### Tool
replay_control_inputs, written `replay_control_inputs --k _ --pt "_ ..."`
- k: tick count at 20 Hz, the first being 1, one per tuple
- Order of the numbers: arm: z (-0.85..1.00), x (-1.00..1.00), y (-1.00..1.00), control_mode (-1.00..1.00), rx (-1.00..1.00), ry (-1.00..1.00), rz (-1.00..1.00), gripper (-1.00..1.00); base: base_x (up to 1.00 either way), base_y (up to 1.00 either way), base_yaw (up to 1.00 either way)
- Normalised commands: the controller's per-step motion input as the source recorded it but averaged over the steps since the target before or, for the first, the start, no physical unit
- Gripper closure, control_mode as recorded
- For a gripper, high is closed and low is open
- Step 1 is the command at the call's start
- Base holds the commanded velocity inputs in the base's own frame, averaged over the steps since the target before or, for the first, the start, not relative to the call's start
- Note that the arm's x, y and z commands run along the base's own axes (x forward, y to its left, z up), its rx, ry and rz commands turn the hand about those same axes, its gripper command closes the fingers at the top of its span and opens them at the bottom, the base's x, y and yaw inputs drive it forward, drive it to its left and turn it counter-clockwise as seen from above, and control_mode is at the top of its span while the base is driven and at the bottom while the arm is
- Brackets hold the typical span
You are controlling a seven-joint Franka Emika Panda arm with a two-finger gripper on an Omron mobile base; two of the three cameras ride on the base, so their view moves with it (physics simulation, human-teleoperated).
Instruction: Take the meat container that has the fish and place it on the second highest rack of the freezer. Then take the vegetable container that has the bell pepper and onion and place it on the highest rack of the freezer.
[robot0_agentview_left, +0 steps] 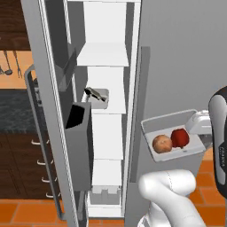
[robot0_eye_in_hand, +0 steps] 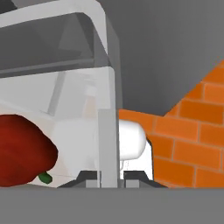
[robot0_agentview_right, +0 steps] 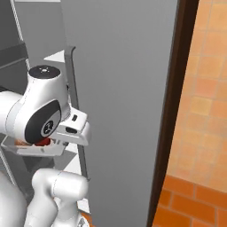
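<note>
The vegetable container hangs in the air in front of the grey fridge door, right of the open freezer. It holds the tan onion and the red bell pepper. My gripper is shut on its right wall; in the hand view the gripper pinches the container's thin wall, with the bell pepper at left. The meat container with the dark fish rests on the second highest rack. The highest rack is bare. In the right base view the bell pepper peeks out under my hand.
The freezer's open door stands at the left, with bins on its inner side. A grey handle runs down the closed fridge door behind the held container. Lower shelves sit below. Orange tile floor lies underneath.
</note>
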Motion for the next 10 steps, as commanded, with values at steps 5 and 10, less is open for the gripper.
replay_control_inputs --k 5,10 --pt "0.40 0.03 0.28 -1.00 0.00 -0.13 0.02 1.00 0.04 0.09 0.02" --pt "0.75 0.18 0.41 -1.00 0.12 -0.20 -0.14 1.00 0.00 0.00 0.00"
